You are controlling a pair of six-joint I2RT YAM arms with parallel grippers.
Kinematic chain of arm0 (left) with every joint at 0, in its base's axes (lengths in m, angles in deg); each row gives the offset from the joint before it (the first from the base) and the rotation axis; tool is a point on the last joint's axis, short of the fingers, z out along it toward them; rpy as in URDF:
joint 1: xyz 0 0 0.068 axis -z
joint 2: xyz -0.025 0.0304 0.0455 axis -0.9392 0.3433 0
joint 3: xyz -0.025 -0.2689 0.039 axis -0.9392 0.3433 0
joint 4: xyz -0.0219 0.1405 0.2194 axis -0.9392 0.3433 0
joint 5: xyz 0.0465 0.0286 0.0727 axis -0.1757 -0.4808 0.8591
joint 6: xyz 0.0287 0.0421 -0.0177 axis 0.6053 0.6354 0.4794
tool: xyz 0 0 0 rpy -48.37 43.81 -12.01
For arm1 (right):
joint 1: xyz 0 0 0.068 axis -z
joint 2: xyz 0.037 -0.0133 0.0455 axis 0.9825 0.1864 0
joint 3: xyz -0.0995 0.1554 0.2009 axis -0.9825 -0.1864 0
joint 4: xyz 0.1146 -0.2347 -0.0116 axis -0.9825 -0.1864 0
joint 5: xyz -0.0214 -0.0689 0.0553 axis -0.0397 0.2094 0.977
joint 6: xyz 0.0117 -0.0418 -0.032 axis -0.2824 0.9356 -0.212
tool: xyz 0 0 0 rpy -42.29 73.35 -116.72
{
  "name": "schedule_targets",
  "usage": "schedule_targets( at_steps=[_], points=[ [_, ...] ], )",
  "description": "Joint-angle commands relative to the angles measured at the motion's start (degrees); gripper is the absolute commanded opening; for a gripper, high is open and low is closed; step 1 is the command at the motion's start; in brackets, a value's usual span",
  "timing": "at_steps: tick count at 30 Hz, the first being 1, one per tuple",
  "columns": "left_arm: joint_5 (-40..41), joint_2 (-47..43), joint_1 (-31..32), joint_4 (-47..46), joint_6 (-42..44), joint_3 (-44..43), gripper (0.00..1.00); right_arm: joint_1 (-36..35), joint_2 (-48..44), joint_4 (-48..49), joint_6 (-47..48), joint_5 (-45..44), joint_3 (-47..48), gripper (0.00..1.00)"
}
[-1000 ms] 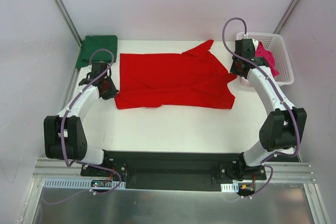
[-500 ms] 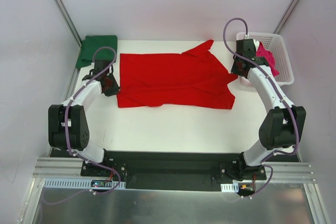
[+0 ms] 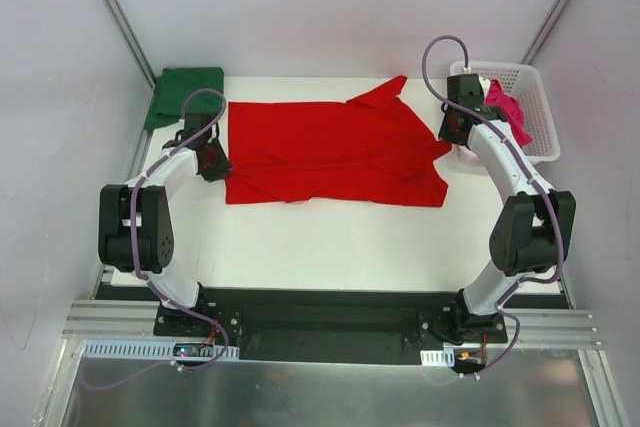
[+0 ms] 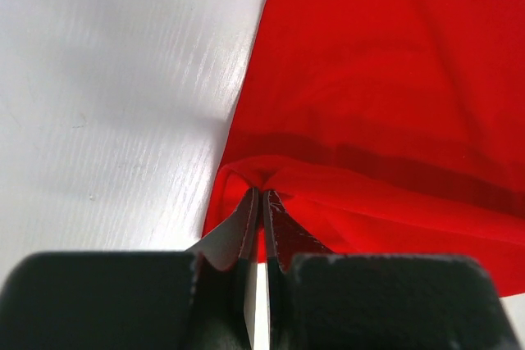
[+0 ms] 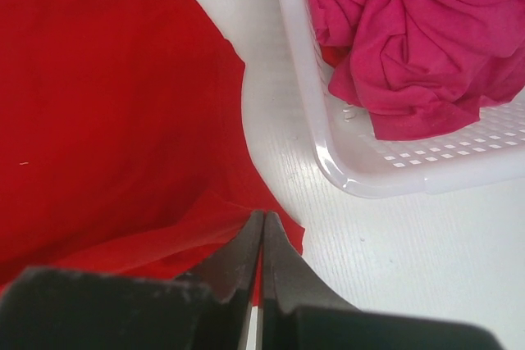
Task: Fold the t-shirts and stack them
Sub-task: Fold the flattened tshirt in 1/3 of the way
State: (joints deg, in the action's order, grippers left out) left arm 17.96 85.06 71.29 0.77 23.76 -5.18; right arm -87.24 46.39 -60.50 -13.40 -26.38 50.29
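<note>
The red t-shirt point(image 3: 330, 152) lies spread across the middle of the white table point(image 3: 330, 237). My left gripper point(image 3: 212, 157) is shut on its left edge, the cloth bunched at the fingertips point(image 4: 262, 192). At the shirt's right side my right gripper point(image 3: 452, 130) is shut on a red corner point(image 5: 263, 217). A dark green t-shirt point(image 3: 186, 93) lies folded at the far left corner. The magenta-pink t-shirt point(image 3: 507, 109) sits crumpled in the basket point(image 3: 535, 127), seen close in the right wrist view point(image 5: 418, 47).
The white lattice basket point(image 5: 394, 174) stands at the far right, just beside my right gripper. Metal frame posts point(image 3: 115, 7) rise at the back corners. Bare table runs between the shirt's near edge and the arm bases.
My left gripper has moved away from the bases and slightly right, carrying the red shirt's left edge with it. The right gripper has stayed almost where it was.
</note>
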Motion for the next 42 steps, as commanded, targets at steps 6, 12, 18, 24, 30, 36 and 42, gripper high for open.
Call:
schedule_targets(
  at_steps=[6,12,18,24,30,36,42],
  points=[
    [-0.8,2.6,-0.8,-2.2,1.2,-3.7,0.00,0.7,3.2,1.8,1.1,-0.3,5.2,0.01],
    [-1.2,4.5,-0.7,-2.4,1.3,-5.3,0.00,0.8,4.7,1.9,1.2,-0.1,6.6,0.01],
    [-1.2,6.3,-0.7,-2.5,1.4,-6.8,0.00,0.9,6.9,2.0,1.4,0.0,8.4,0.01],
    [-1.1,8.0,-0.7,-2.6,1.7,-8.2,0.00,1.0,9.5,2.0,1.5,0.3,10.7,0.01],
    [-0.9,9.6,-0.7,-2.6,1.9,-9.5,0.00,1.0,11.6,2.0,1.5,0.4,12.1,0.01],
    [-0.7,11.2,-0.8,-2.6,2.0,-10.6,0.00,1.0,13.5,2.1,1.6,0.6,13.4,0.01],
    [-0.4,12.3,-0.7,-2.6,2.1,-10.9,0.00,1.0,15.1,2.2,1.7,1.0,13.9,0.02]
  ],
)
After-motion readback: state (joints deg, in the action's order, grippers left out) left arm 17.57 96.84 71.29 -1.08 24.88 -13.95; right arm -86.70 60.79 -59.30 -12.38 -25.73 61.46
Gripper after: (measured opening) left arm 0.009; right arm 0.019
